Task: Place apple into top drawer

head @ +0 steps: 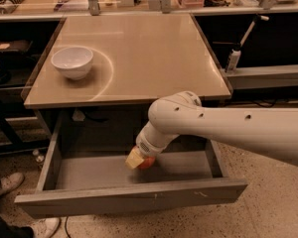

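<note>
Gripper (140, 160), the two-finger tip of the smooth white robot arm (228, 128), hangs low inside the wide shallow grey top drawer (139, 198), near the middle and a little toward the front panel. It is pinching the small round red-orange apple (148, 163): one pale yellowish finger (133, 158) lies against the fruit's left side, while the other is hidden behind the wrist. Only the lower right part of the apple shows, a warm red curve peeking out under the wrist; its stem and any yellow patch are out of sight. It sits just above or on the flat grey drawer bottom, and I cannot tell whether it touches.

By my reading, the carrying is done and the release is the step in hand. The next move calls for spreading the jaws so the apple settles on the drawer bottom, then lifting the arm straight up, clear of the low side walls and the long scuffed front panel. Being round, the apple may roll a little once freed.

Farther out, the white ceramic bowl (72, 61) rests on the beige tabletop (154, 53) above.
</note>
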### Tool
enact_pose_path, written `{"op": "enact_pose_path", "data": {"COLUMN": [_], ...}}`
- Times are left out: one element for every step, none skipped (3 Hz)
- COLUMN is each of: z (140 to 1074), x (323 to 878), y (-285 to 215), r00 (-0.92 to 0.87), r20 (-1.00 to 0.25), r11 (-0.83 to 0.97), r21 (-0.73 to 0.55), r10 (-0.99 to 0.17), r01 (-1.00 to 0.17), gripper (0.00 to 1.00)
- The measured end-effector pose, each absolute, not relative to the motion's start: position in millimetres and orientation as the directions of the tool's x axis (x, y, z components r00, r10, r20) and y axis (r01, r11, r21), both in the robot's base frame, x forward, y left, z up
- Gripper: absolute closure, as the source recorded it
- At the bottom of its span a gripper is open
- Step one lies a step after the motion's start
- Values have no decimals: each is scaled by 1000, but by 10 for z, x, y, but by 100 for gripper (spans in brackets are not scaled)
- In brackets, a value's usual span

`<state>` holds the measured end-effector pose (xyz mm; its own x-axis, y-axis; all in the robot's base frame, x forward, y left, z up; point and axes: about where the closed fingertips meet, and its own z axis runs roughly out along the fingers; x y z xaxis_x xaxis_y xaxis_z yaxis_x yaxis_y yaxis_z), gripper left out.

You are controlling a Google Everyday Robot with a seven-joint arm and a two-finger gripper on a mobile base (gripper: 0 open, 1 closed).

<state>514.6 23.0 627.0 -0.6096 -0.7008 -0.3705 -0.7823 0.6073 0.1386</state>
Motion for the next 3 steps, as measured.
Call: {"op": "enact_pose_path", "data": {"z": [6145,6020,6009], "x": [5188,5208,5207], "y": [289,328,330], "r00": [-612,-618,-618], "r20": [-374,-377,-377], "r11": [612,609,608], "r21": [136,159,161], "r10": [-697,-690,-690], "r01": [-779,-777,-777], "gripper": [100,100,83]}}
